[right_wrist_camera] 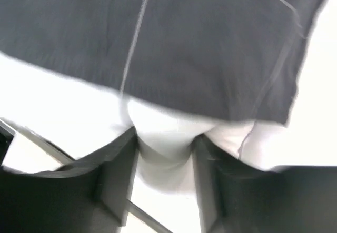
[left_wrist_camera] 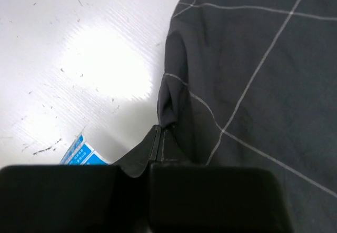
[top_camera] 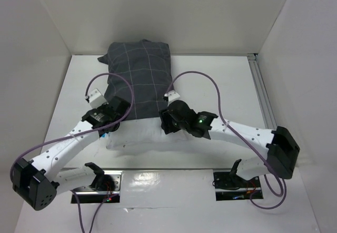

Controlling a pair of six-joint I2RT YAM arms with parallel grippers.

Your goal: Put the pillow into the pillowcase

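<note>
White arm links [top_camera: 68,146], black joint housings [top_camera: 34,183], looping purple cables [top_camera: 113,78], green wrist light [top_camera: 200,121], black claw fingers [right_wrist_camera: 118,172]

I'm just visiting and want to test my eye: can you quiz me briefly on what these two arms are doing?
1. True or false: the pillow is fully inside the pillowcase.
2. The left gripper pinches: A) pillowcase edge, B) a towel, C) nothing?
3. Fill in: the right gripper grips the white ____.
Key: 1 false, its near end sticks out; 2 A; 3 pillow.
</note>
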